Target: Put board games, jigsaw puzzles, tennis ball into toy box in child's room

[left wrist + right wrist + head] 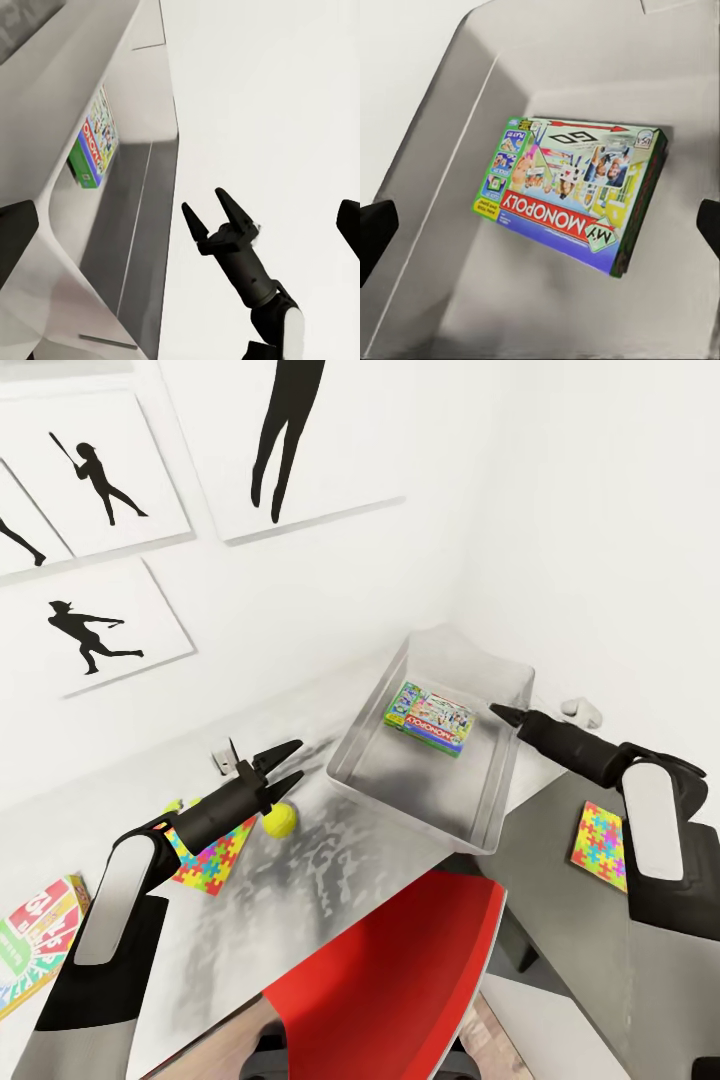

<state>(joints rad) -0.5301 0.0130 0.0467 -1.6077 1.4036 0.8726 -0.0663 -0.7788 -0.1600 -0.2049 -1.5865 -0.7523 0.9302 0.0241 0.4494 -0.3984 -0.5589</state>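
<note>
The light grey toy box (pixel 420 800) stands on the table (pixel 300 900) against the white walls. A Monopoly board game (pixel 432 718) lies inside it, toward its far end. My right gripper (pixel 503 712) hovers open and empty over the box's right rim; its wrist view looks down on the Monopoly box (pixel 574 195) and the tray floor (pixel 585 315). My left gripper (pixel 288 765) is open just above the tennis ball (pixel 279 819). One jigsaw puzzle (pixel 212 860) lies partly under my left forearm, another (pixel 603 845) on the dark desk section. A green Skip-Bo game (pixel 35 940) lies at the far left.
A red chair (pixel 400 980) stands close against the table's front edge, between my arms. Small white objects (pixel 580 708) sit by the wall behind the right gripper. Baseball silhouette posters (pixel 100 620) hang above the table. The left wrist view shows the toy box wall (pixel 127 247) and the right gripper (pixel 206 206).
</note>
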